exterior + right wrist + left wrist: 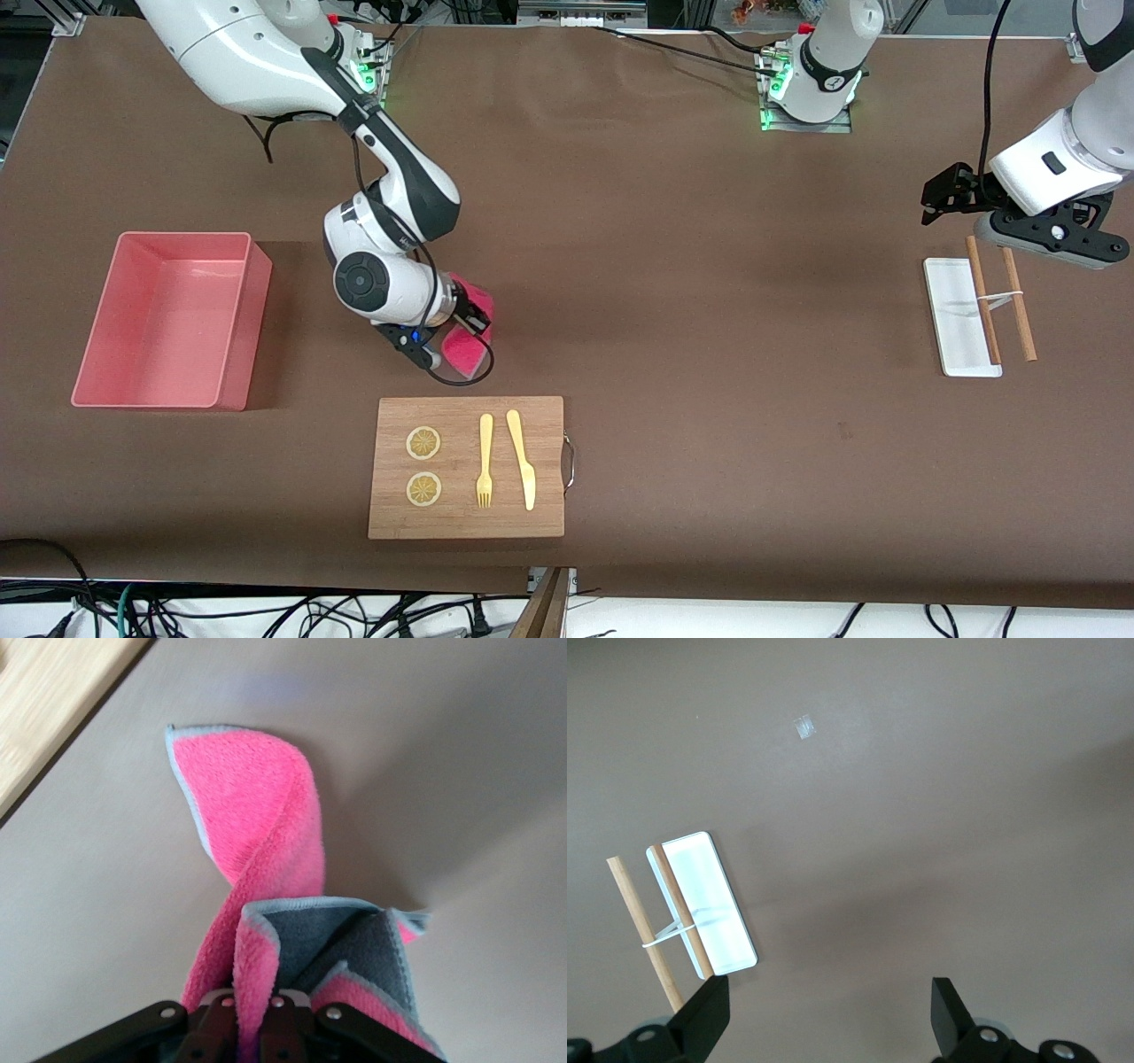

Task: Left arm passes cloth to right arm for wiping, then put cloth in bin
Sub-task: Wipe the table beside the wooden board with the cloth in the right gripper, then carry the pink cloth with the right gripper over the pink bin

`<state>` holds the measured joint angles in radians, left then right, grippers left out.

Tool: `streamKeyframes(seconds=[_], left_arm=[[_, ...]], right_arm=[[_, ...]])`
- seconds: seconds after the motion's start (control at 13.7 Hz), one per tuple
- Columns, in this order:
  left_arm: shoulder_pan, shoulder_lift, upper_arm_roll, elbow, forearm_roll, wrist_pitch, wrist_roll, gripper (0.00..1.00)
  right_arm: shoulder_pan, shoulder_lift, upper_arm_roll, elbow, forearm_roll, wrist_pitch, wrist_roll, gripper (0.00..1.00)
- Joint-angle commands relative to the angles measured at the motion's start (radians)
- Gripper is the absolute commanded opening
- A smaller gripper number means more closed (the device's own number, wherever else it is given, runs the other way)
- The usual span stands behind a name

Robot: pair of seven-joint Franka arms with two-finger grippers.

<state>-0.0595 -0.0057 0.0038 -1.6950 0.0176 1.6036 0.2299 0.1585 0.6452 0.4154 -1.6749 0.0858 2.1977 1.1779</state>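
Note:
The magenta cloth [464,347] hangs from my right gripper [469,312], which is shut on it just above the table, close to the wooden board's [467,523] edge farthest from the front camera. In the right wrist view the cloth [266,842] droops from the fingers, with a grey underside and pale trim. The salmon-pink bin [174,317] stands toward the right arm's end of the table, beside the right arm. My left gripper [937,202] is open and empty, up over the table near the white tray [957,319]; its fingers [702,1020] frame bare table.
The board carries two lemon slices [423,443], a yellow fork [485,461] and a yellow knife [522,459]. Two wooden sticks [1019,303] tied with a white band lie across and beside the white tray [713,904]. A black cable loops under the right wrist.

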Motion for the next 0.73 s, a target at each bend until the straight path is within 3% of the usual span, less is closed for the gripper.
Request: streamKeyframes(seconds=[0.0, 0.29, 0.66], left_arm=[[0.013, 0.006, 0.001, 0.018, -0.034, -0.019, 0.005, 1.0], [0.017, 0.007, 0.002, 0.02, -0.07, -0.017, 0.0, 1.0], [0.017, 0.007, 0.001, 0.018, -0.071, -0.017, 0.0, 1.0]], right_arm=[[-0.004, 0.005, 0.045, 0.007, 0.054, 0.03, 0.078, 0.0], [-0.017, 0.005, 0.037, 0.0, 0.057, 0.007, 0.076, 0.0], [-0.05, -0.013, -0.099, 0.001, 0.035, -0.15, -0.225, 0.0]])
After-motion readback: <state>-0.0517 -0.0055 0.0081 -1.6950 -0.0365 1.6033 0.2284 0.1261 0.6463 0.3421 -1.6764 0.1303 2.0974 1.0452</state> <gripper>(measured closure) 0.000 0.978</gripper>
